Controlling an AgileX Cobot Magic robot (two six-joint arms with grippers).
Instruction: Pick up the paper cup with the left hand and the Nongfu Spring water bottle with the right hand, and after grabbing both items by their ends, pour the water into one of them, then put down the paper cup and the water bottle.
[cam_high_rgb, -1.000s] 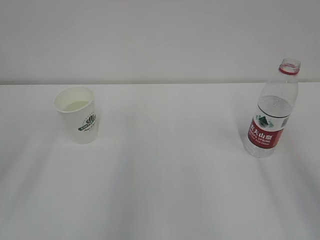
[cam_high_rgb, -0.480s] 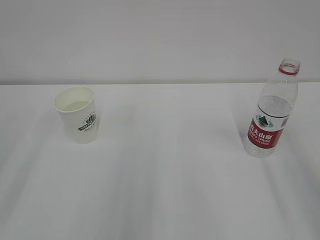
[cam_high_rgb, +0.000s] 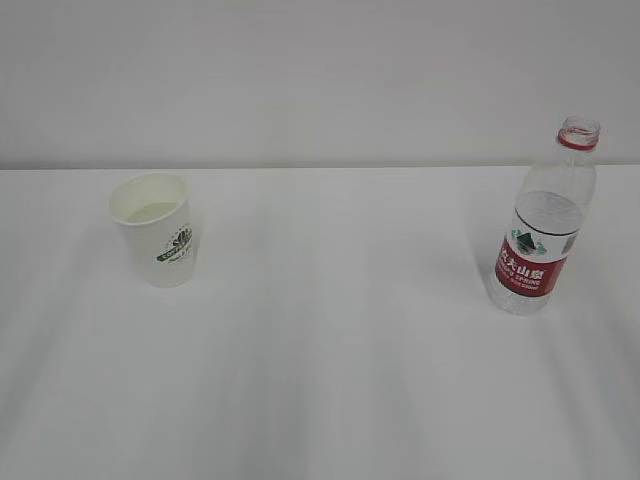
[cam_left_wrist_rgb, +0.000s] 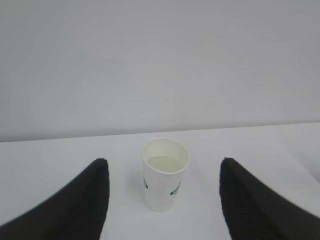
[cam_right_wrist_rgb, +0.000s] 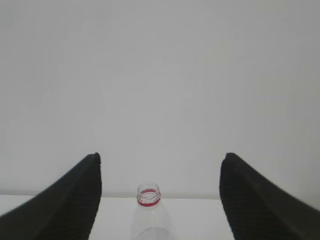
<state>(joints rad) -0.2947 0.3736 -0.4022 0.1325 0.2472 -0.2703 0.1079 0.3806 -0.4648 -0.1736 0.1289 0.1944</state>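
The paper cup (cam_left_wrist_rgb: 165, 174) holding water (cam_left_wrist_rgb: 164, 163) stands ahead between the left hand's (cam_left_wrist_rgb: 162, 200) wide-open, empty fingers. The uncapped Nongfu Spring water bottle (cam_right_wrist_rgb: 149, 214), partly filled, stands ahead between the right hand's (cam_right_wrist_rgb: 160, 200) wide-open, empty fingers.

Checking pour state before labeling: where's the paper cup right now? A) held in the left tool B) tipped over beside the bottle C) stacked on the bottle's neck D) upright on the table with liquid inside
D: the paper cup stands upright on the table, free of any tool, with pale liquid visible inside, far from the bottle.
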